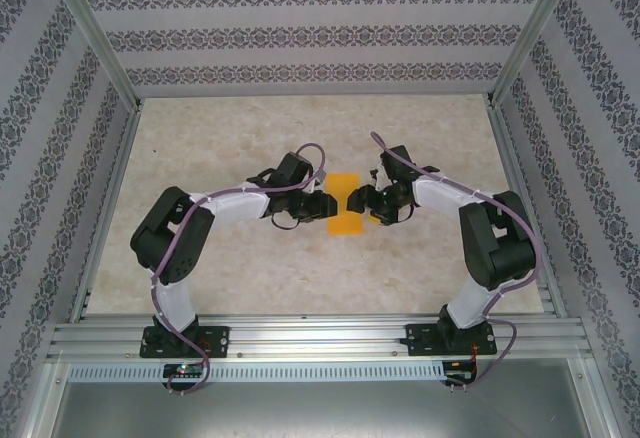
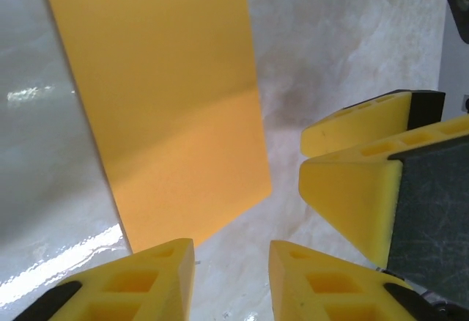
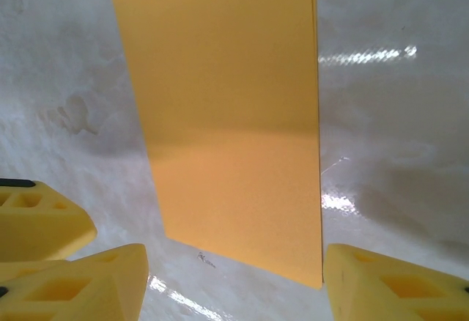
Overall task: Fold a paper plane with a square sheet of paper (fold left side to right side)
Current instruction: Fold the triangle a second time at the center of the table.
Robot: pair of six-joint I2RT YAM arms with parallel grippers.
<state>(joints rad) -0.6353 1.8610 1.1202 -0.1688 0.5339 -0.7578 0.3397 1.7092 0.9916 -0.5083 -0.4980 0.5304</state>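
**Paper folded flat at table centre; both claws released**

Item: the paper [image 1: 346, 223] lies flat on the table [image 1: 250, 268], midway between the two arms. Its outline is a narrow rectangle, long side running away from the bases. From the right wrist, two layers show along its right edge, so it is doubled over.

Left gripper [image 1: 322, 208]: at the paper's left edge, low over the table. From its own wrist, the fingers [image 2: 146, 281] stand apart with bare table in the gap. Released, nothing in it. The paper's near corner lies just ahead of the left finger.

Right gripper [image 1: 366, 201]: at the paper's right edge, facing the left one, tips close together. Its fingers [image 3: 388, 284] stand wide apart. The paper's near edge lies between them, unclamped. Released, holding nothing.
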